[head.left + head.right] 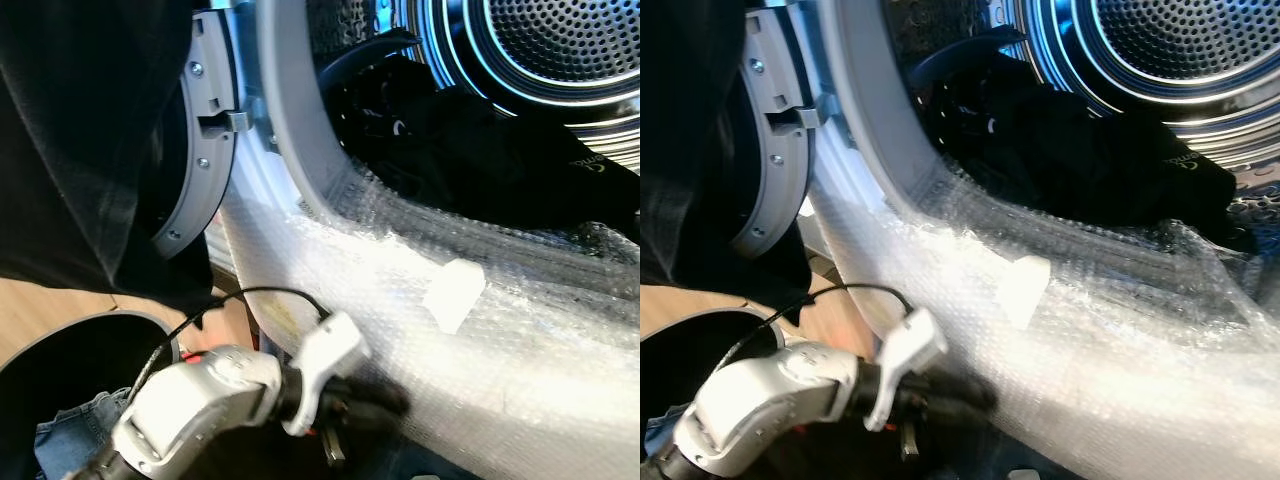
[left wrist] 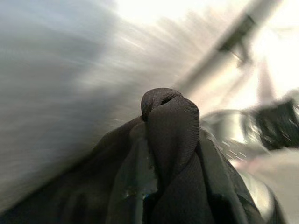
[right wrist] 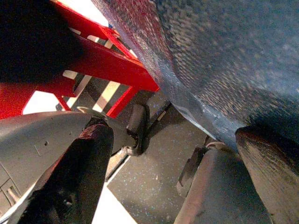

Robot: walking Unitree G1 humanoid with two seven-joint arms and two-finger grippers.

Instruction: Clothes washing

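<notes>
The washer's drum (image 1: pixel 560 40) stands open, with black clothes (image 1: pixel 470 150) piled just inside its mouth. A black garment (image 1: pixel 90 140) hangs close to the camera at the upper left. In the left wrist view my left gripper (image 2: pixel 159 186) is shut on a bunched fold of this black garment (image 2: pixel 170 121). My right arm (image 1: pixel 210 395) reaches low across the front, and its gripper (image 1: pixel 365 405) sits under the washer's lip. In the right wrist view the right gripper (image 3: pixel 173 163) is open, with nothing between its black fingers (image 3: pixel 70 177), beside a blue-grey textured surface (image 3: pixel 224 56).
Bubble wrap (image 1: pixel 480 340) with a white tape patch (image 1: pixel 453 293) covers the washer's front lip. The grey door ring (image 1: pixel 205 150) swings open on the left. A dark round basket (image 1: pixel 60 350) at the lower left holds jeans (image 1: pixel 70 430). Red bars (image 3: pixel 107 60) lie near the right gripper.
</notes>
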